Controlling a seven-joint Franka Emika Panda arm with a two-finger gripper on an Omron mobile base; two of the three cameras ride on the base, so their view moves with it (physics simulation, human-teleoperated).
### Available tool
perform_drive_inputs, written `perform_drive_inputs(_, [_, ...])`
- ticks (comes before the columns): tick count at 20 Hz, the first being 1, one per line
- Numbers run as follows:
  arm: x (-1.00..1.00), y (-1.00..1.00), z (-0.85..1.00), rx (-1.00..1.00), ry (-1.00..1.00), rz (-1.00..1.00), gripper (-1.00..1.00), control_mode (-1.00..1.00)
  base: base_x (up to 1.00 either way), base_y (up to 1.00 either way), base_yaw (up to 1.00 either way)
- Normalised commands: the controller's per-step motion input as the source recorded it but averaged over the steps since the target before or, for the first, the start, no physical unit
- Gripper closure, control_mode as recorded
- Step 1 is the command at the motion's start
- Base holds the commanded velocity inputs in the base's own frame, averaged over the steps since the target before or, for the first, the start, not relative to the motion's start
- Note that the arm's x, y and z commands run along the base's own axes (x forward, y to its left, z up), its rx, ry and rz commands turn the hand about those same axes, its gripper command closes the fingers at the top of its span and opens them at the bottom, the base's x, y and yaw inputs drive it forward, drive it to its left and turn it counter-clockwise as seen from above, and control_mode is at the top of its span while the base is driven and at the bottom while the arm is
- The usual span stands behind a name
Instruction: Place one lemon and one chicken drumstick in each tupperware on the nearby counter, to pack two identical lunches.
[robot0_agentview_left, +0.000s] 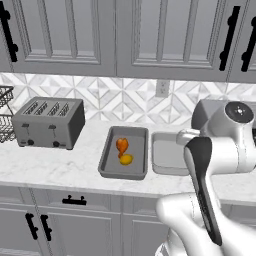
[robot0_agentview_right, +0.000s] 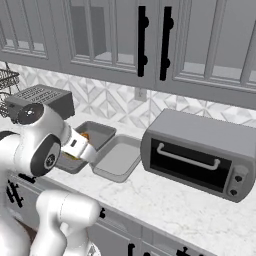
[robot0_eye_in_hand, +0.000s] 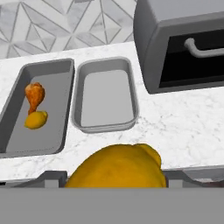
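Two grey tupperware trays sit side by side on the white counter (robot0_agentview_left: 60, 165). The left tupperware (robot0_eye_in_hand: 48, 135) (robot0_agentview_left: 107, 157) holds a chicken drumstick (robot0_eye_in_hand: 35, 95) (robot0_agentview_left: 122, 145) and a lemon (robot0_eye_in_hand: 36, 120) (robot0_agentview_left: 126, 159). The right tupperware (robot0_eye_in_hand: 105, 98) (robot0_agentview_left: 165, 155) (robot0_agentview_right: 117, 159) has nothing in it. My gripper (robot0_eye_in_hand: 114, 176) is shut on a second lemon (robot0_eye_in_hand: 116, 166), which bulges between the fingers. It hangs over the counter's front edge, just short of the right tupperware.
A grey toaster oven (robot0_agentview_right: 197, 152) (robot0_eye_in_hand: 179, 43) stands close to the right of the trays. A silver four-slot toaster (robot0_agentview_left: 48, 122) and a wire rack (robot0_agentview_left: 5, 120) are at the left. Wall cabinets hang above, against the tiled backsplash.
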Motion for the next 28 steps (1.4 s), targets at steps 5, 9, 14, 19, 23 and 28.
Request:
perform_drive_inputs(5, [0.78,-0.19,-0.64,0.0,0.0,0.0,1.0,-1.0,0.0,0.0,0.0])
perform_drive_inputs(9, [0.79,-0.04,-0.39,0.02,0.01,-0.04,1.0,-1.0,0.0,0.0,0.0])
perform_drive_inputs(14, [0.78,-0.01,-0.34,0.01,0.01,-0.02,1.0,-1.0,0.0,0.0,0.0])
perform_drive_inputs(19, [0.74,-0.11,-0.29,0.02,0.03,0.0,1.0,-1.0,0.0,0.0,0.0])
perform_drive_inputs(23, [0.65,-0.25,-0.27,0.03,0.04,0.0,1.0,-1.0,0.0,0.0,0.0])
perform_drive_inputs(28, [0.68,-0.22,-0.31,0.03,0.02,0.0,1.0,-1.0,0.0,0.0,0.0])
